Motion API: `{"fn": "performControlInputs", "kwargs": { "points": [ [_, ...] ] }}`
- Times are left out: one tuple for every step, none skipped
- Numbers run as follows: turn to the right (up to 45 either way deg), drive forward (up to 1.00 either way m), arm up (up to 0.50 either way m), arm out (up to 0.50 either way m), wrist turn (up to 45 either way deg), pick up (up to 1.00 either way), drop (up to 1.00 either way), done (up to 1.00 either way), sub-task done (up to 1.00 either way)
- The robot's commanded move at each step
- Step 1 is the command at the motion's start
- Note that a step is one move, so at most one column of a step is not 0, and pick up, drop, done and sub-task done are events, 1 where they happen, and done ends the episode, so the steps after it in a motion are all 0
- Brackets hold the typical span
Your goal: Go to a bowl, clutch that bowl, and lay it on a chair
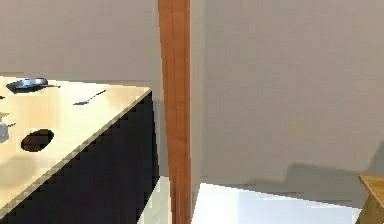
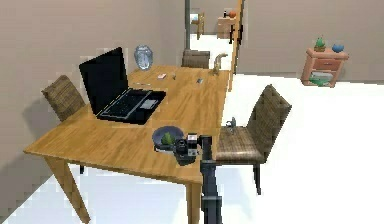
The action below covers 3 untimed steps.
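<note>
One step done, prob. on grab now: gripper [image 2: 181,149] by bowl [image 2: 165,133], table's [image 2: 100,137] near edge. Can't tell if spread, pressed, or holding. Next: lift, go right to chair [image 2: 262,118].

Both views bright, light soft and diffuse; source can't be told.

Fwd view: grey shade spread over wall [image 1: 285,90], deepening low down right of wooden post [image 1: 174,100]. Floor [image 1: 255,208] nearly white. Countertop [image 1: 85,112] lit flat, pale; side face v. dark.

Arm side view: table [image 2: 105,138] evenly lit from above, warm tone. Laptop screen [image 2: 103,75] flat black. Left wall [image 2: 40,45] dimmer than pale floor [image 2: 325,140]. Darker under seat of chair [image 2: 262,112] at table's right.
</note>
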Motion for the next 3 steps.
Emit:
{"fn": "performControlInputs", "kwargs": {
  "points": [
    [0.0,0.00,0.10,0.00,0.0,0.00,0.00,0.00,0.00],
    [0.0,0.00,0.20,0.00,0.0,0.00,0.00,0.00,0.00],
    [0.0,0.00,0.00,0.00,-45.0,0.00,0.00,0.00,0.00]
  ]
}}
